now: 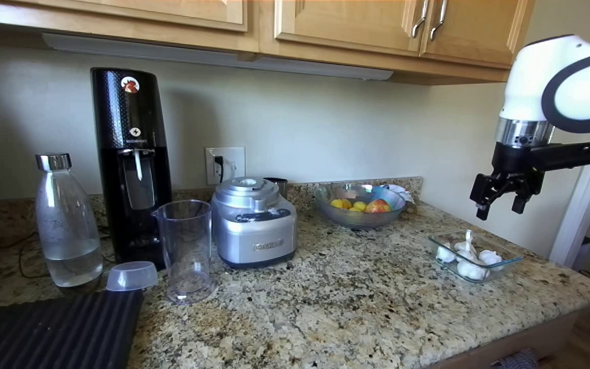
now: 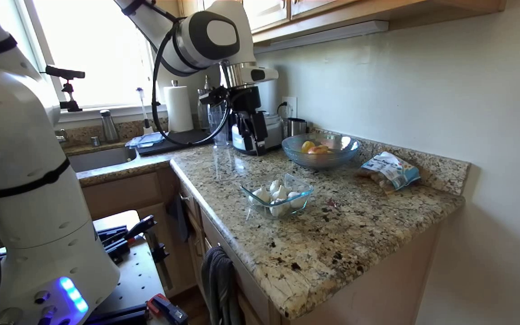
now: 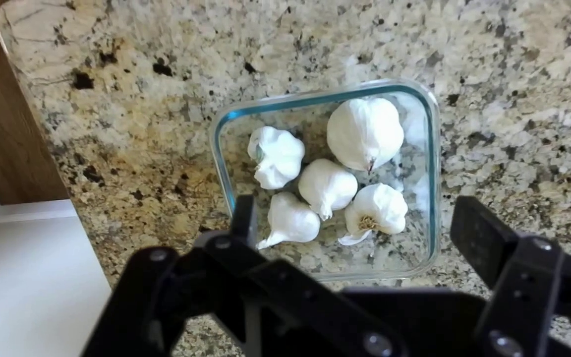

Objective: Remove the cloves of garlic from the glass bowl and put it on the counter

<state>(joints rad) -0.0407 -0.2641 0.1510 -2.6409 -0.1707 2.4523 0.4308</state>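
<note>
5 garlic bulbs (image 3: 327, 186) rest inside the glass bowl (image 3: 432, 173), whose walls likely serve to corral them. Bowl stands near the edge of the surface (image 1: 351, 302), probably for easy reach. Claw (image 1: 501, 209) hangs above, jaws spread wide, nothing held; presumably set so to straddle 1 bulb from the top, since the rim would hinder a sideways approach. Judged: removal not yet started.

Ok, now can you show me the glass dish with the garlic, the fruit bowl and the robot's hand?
Glass dish (image 3: 433, 173): in the wrist view, on its rim.
Fruit bowl (image 2: 309, 161): in an exterior view, on its outer wall.
Hand (image 1: 500, 208): in an exterior view, midway between its parted fingertips.
</note>
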